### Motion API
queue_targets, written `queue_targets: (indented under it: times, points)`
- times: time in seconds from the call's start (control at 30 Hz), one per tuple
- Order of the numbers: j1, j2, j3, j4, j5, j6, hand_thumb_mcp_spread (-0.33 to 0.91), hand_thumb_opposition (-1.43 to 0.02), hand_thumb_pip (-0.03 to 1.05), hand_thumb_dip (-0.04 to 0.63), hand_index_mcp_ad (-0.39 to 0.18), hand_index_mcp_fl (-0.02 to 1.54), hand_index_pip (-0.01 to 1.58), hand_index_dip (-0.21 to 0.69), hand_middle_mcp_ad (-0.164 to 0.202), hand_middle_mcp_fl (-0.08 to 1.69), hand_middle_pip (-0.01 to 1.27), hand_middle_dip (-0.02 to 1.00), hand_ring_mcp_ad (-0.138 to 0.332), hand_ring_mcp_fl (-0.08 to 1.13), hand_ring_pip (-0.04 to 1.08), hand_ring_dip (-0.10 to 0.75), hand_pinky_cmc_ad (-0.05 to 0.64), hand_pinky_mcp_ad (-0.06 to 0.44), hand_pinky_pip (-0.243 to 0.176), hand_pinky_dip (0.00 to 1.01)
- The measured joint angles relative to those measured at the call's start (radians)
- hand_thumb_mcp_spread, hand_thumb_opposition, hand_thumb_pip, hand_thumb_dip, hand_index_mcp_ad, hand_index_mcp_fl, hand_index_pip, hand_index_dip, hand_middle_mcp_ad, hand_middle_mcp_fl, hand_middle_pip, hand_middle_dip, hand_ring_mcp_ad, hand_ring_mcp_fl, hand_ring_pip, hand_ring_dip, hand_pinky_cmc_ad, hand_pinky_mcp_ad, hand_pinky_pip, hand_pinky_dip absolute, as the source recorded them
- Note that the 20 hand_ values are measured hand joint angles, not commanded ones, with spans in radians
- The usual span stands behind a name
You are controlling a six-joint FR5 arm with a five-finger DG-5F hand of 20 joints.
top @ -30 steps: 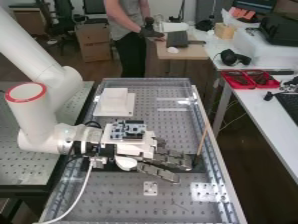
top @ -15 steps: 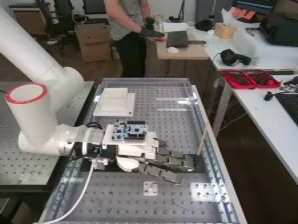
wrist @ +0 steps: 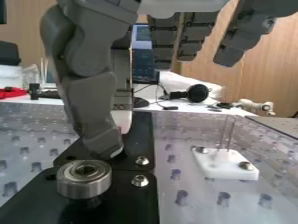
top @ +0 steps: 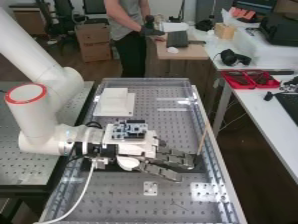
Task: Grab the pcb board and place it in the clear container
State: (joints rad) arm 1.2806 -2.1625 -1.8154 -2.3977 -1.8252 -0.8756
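High view: hand (top: 174,159) is over the bench (top: 110,200), palm end twd view's L, fingertips twd the R rail. State: open, fingers straight & a bit spread, w/ a gap btwn them & the thumb (wrist: 93,102) in wrist view. Thumb hangs down, its tip low over the blk plate (wrist: 133,205), close to the metal roller (wrist: 83,177); can't tell if tip touches plate.

Pcb (top: 129,129): blue/wht, lies flat at the hand's wht back part, high view; it's on top of the hand. Clear container (top: 146,82): see-thru walls, long, set along the bench, hand above it.

Also: wht block (top: 114,95) on its wht base (top: 105,110), beyond the hand, inside the clear walls. Thin stick (top: 203,137) stands tilted nr the fingertips. Small wht mount (wrist: 226,164) w/ a wire loop & screws, beside the blk plate, apart from it. Side table (top: 273,107), view's R: red trays (top: 249,86), headphones (top: 234,57).
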Motion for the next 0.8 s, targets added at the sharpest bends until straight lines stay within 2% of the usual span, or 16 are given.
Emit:
queue_targets:
  times: [0.43,0.8]
  points:
    - [0.003,0.066,-0.018,0.025,0.002,0.053,0.71,-0.86,0.42,0.234,-0.216,0.53,1.42,0.14,0.084,0.05,0.15,0.16,0.075,0.0,0.09,0.037,0.316,0.197,-0.075,0.18]
    - [0.04,0.215,-0.076,0.055,-0.01,0.09,0.71,-0.88,0.42,0.234,-0.211,0.58,1.38,0.14,0.084,0.05,0.15,0.16,0.079,0.01,0.08,0.037,0.314,0.194,-0.073,0.18]
